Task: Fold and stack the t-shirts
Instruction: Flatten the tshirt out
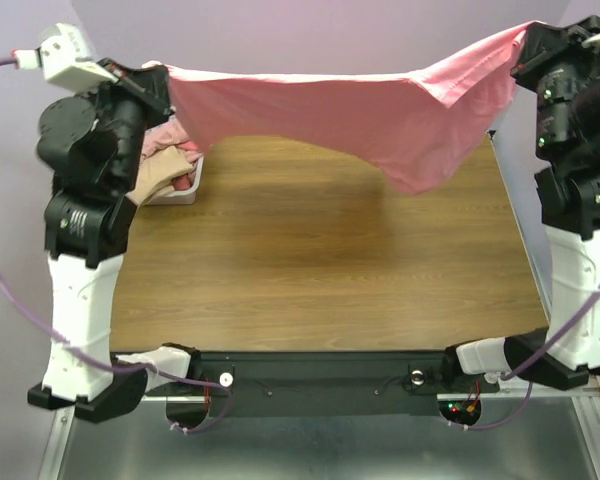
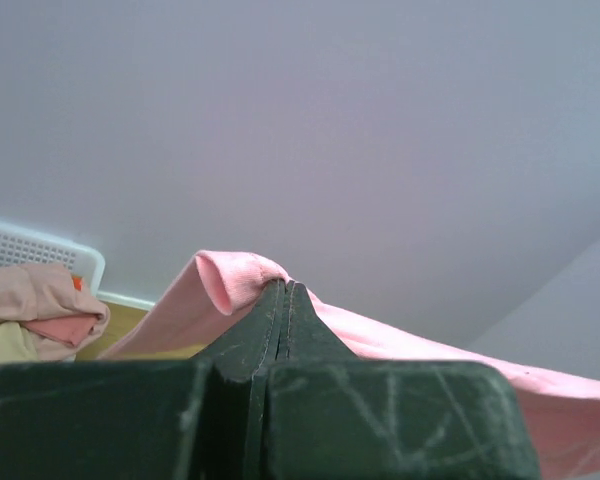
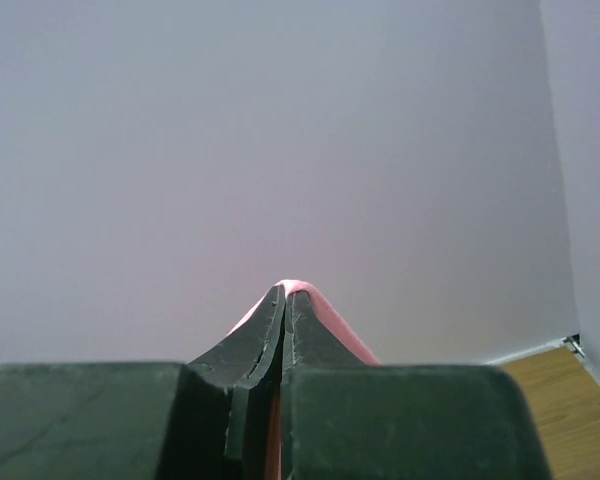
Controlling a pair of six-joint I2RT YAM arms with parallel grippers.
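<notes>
A bright salmon-pink t-shirt [image 1: 360,110] hangs stretched in the air between both arms, high above the far part of the wooden table [image 1: 320,260]. My left gripper [image 1: 158,75] is shut on its left corner; the cloth bulges over the fingertips in the left wrist view [image 2: 230,280]. My right gripper [image 1: 528,35] is shut on its right corner; a pink strip shows between and beside the fingers in the right wrist view [image 3: 325,310]. The shirt sags lowest right of centre. More t-shirts, dusty pink and tan [image 1: 165,160], lie heaped in a basket at the far left.
The white lattice basket [image 1: 185,195] stands at the table's far left corner, partly behind the left arm; its rim shows in the left wrist view [image 2: 40,245]. A plain grey-lilac wall is behind. The arm bases and a black rail run along the near edge.
</notes>
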